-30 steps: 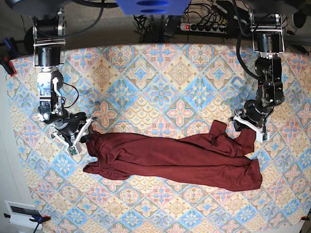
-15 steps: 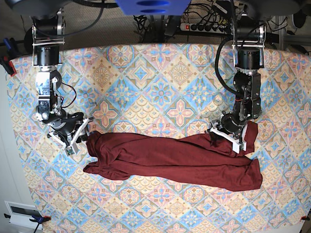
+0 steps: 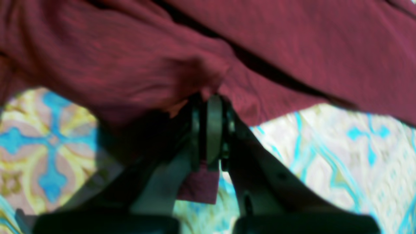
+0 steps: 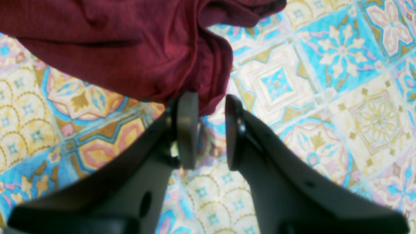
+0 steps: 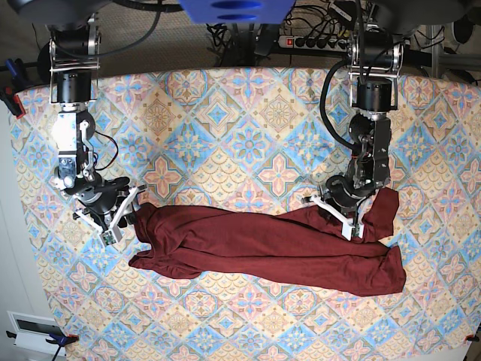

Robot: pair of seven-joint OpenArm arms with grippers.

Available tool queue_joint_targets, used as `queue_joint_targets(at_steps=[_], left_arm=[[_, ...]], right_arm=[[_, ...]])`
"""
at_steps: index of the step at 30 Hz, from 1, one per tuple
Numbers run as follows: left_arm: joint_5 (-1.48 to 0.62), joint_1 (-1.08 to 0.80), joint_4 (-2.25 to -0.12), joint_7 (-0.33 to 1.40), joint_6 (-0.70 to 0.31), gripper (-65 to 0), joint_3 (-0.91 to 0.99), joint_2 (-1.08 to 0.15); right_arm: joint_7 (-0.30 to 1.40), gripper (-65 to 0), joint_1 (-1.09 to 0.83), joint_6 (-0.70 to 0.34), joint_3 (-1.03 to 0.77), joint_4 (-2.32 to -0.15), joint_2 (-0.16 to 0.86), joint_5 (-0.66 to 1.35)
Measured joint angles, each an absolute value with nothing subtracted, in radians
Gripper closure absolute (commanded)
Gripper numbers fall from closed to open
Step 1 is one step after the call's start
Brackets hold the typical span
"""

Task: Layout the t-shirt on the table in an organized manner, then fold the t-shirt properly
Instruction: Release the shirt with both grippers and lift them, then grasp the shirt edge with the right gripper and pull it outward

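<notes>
T-shirt point(image 5: 270, 244) stretched as a long rumpled band across the lower middle of the base view, on the table point(image 5: 248, 120), not yet laid flat. Left gripper point(image 5: 340, 216) planted on the cloth at right of centre, just left of the raised flap of fabric. Right gripper point(image 5: 113, 218) parked at the band's left end, just beside the edge.

Best handled here by lifting only a little, drawing the pinched fold outward toward the right edge to open the bunched layers, and pulling slowly so the far end does not drag. Worth checking that a single layer is caught; cannot tell from these views.

Left wrist view: t-shirt point(image 3: 260, 48) filling the top of the frame, left gripper point(image 3: 209, 104) pressed together with a fold of maroon cloth pinched between the tips and a scrap hanging below them. Blurred, so layer count unclear.

Right wrist view: t-shirt point(image 4: 130, 45) in the upper left, right gripper point(image 4: 208, 107) spread partway, tips at the hem, nothing caught between them.

Against the earlier base frames: left gripper shifted leftward from the band's far right end onto the fold, and now clamped where it stood spread. Right gripper much the same, same gap. T-shirt's outline little changed.
</notes>
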State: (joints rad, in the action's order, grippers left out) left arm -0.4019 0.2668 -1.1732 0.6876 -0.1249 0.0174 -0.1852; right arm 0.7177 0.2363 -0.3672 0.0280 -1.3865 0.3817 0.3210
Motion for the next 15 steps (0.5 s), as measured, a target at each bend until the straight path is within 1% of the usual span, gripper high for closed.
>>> queue_joint_targets(at_steps=[2,4,6,8,11,13,15], left_arm=[[-0.403,0.22,-1.265,0.719,-0.134,0.0,0.038,-0.2],[-0.411,0.177,-1.366,0.762,-0.167,0.0,0.051,-0.233],[-0.413,0.155,-1.447,0.769,-0.18,0.0,0.084,-0.257],[-0.444,0.131,-1.518,0.799,-0.21,0.0,0.114,-0.287],[-0.5,0.073,-1.616,0.823,-0.215,0.0,0.16,-0.315],[-0.536,0.028,-1.675,0.849,-0.215,0.0,0.201,-0.331],[-0.579,-0.007,-1.732,0.88,-0.214,0.0,0.242,-0.359]], right_arm=[[0.719,-13.6,0.236,-0.367,0.03,-1.386,0.38,0.319],[0.717,-13.6,0.236,-0.367,0.03,-1.386,0.381,0.32],[0.715,-13.8,0.236,-0.367,0.03,-1.384,0.382,0.319],[0.711,-13.9,0.242,-0.371,0.03,-1.356,0.38,0.322],[0.711,-14.0,0.238,-0.368,0.03,-1.325,0.38,0.32],[0.714,-15.6,0.236,-0.367,0.03,-1.306,0.381,0.318],[0.715,-19.3,0.233,-0.367,0.03,-1.305,0.381,0.315]])
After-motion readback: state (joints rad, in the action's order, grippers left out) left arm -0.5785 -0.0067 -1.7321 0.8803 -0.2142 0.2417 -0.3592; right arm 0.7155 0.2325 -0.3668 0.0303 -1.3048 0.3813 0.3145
